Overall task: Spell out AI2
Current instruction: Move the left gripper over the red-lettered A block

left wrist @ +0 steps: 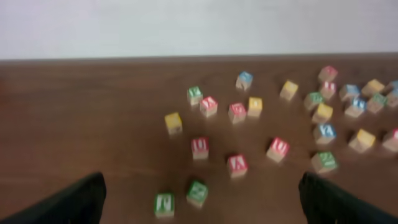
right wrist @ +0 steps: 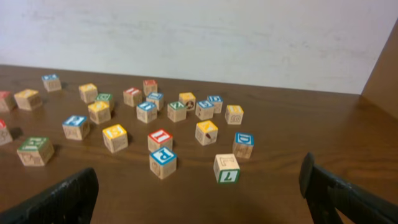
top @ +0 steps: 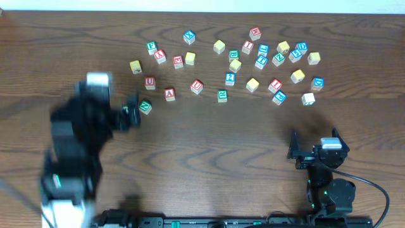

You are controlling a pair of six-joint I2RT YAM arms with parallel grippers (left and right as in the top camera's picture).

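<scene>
Standing wide apart with nothing between their pads, the left fingers (left wrist: 74, 202) frame two green-printed wooden cubes (left wrist: 196, 191) that lie on the dark brown wooden table (left wrist: 74, 124) well below the tips. Just beyond those sits the small pale wooden cube with a red "A" (left wrist: 237, 165), flanked farther out by two other red-lettered cubes (left wrist: 199, 147). From overhead this arm is blurred.

The right fingers (right wrist: 68, 199) are spread just as wide and are empty. Ahead of them, toward the left finger, a blue "P" cube (right wrist: 163, 163) lies nearest, and just behind it is the pale wooden cube with a red "I" (right wrist: 160, 139).

The blue-printed cube that seems to read "2" (top: 230, 78) lies mid-scatter, well apart from both pairs of fingers, between the "A" and "I" cubes.
</scene>
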